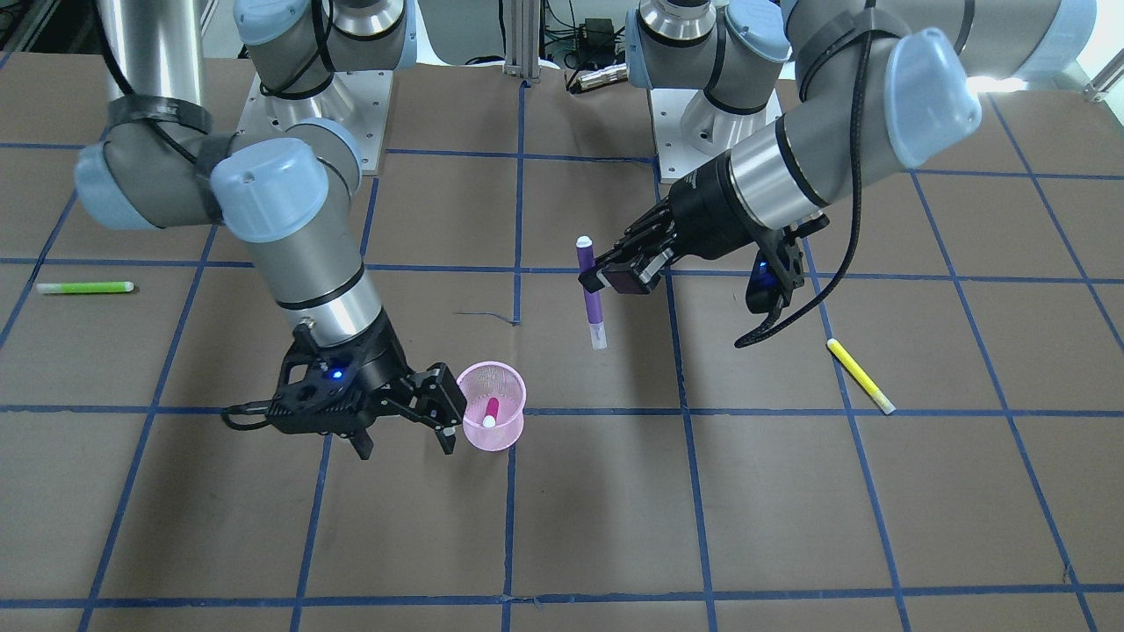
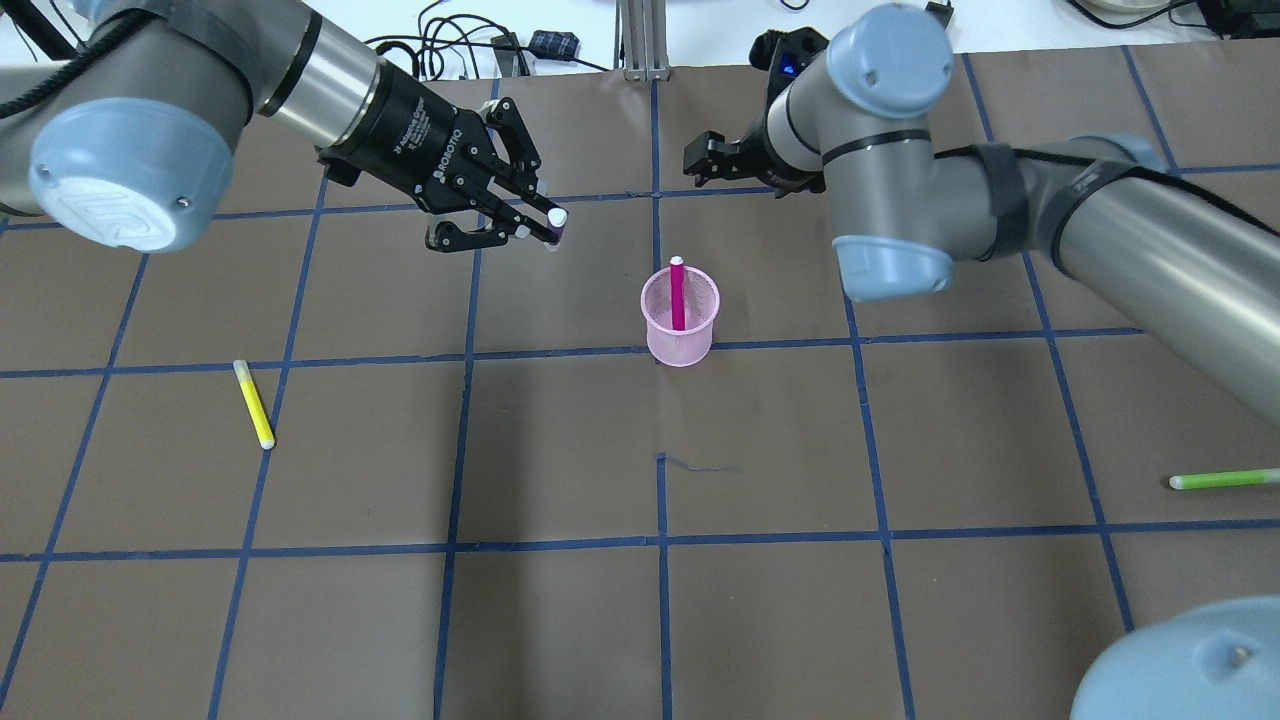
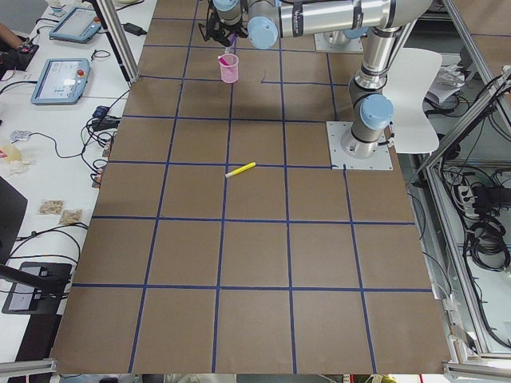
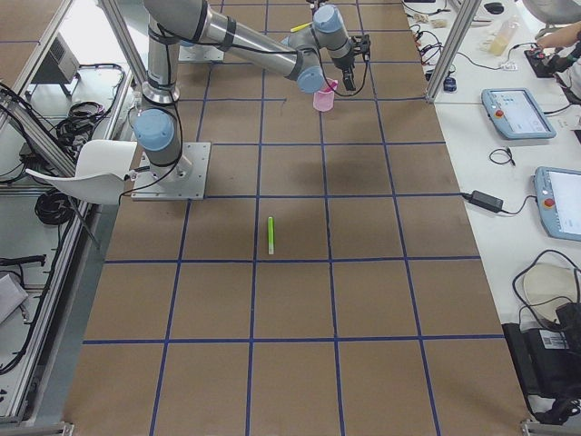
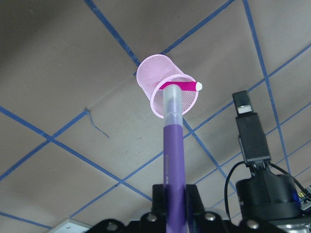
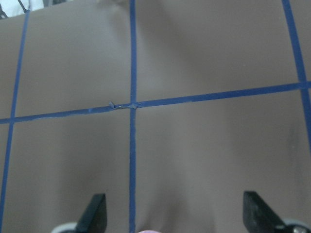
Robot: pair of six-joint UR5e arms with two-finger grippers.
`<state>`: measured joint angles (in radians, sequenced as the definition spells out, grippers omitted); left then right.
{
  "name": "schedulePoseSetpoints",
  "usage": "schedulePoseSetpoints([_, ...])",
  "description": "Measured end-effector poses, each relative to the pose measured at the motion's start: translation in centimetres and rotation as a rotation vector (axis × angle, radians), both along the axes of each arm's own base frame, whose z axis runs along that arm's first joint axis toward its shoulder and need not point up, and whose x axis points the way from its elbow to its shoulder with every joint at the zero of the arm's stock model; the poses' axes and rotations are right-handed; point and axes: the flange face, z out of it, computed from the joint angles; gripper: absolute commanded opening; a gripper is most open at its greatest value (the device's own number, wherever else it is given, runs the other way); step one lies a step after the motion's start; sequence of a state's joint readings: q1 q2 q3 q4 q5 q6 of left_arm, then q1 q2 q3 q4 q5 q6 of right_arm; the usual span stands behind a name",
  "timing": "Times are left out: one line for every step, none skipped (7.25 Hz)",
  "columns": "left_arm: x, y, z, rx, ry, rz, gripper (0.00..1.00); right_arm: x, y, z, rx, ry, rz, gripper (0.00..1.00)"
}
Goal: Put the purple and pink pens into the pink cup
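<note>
The pink mesh cup (image 1: 493, 409) stands upright near the table's middle, with the pink pen (image 1: 490, 412) inside it, leaning on the rim; both also show in the overhead view, cup (image 2: 680, 330) and pen (image 2: 677, 293). My left gripper (image 1: 606, 279) is shut on the purple pen (image 1: 590, 294), held near vertical above the table, off to the side of the cup. In the left wrist view the purple pen (image 5: 172, 165) points toward the cup (image 5: 167, 94). My right gripper (image 1: 406, 443) is open and empty, right beside the cup; its fingers (image 6: 95, 213) stand wide apart.
A yellow pen (image 1: 861, 376) lies on the brown gridded table on my left side. A green pen (image 1: 85, 287) lies far out on my right side. The right gripper's finger (image 5: 250, 131) stands close to the cup.
</note>
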<state>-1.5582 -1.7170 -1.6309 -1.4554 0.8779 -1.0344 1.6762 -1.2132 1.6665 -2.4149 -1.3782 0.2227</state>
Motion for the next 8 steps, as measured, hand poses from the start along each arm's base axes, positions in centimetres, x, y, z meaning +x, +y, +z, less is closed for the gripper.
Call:
schedulePoseSetpoints([-1.3,-0.6,-1.8,0.056,0.006,0.025,0.0,-1.9,-1.4,1.8,0.085,0.026,0.001,1.0])
schedulePoseSetpoints([-3.6,-1.2,-3.4,0.081,0.002,0.046,0.0,-3.4,-1.7,3.7,0.176,0.051,-0.004,1.0])
schedulePoseSetpoints([-5.8,-1.9,-5.1,0.097,-0.001,0.075,0.0,-4.2,-0.7,6.3,0.239,0.092,0.003,1.0])
schedulePoseSetpoints([-8.2,-2.1,-6.9,0.114,-0.005,0.082,0.0,-4.8,1.1,8.8,0.278,0.138,0.032,1.0])
schedulePoseSetpoints([-10.4,-2.0,-8.5,0.126,-0.012,0.068,0.0,-5.4,3.3,10.9,0.324,0.185,0.058,1.0])
schedulePoseSetpoints([-11.5,-2.1,-9.6,0.133,-0.016,0.063,0.0,-6.1,5.2,12.3,0.366,0.248,0.065,1.0])
schedulePoseSetpoints([-12.0,-2.2,-10.2,0.134,-0.017,0.059,0.82,-6.4,6.3,12.9,0.395,0.295,0.067,1.0])
schedulePoseSetpoints([-12.2,-2.4,-10.6,0.131,-0.018,0.055,0.88,-6.4,6.8,13.1,0.408,0.305,0.076,1.0])
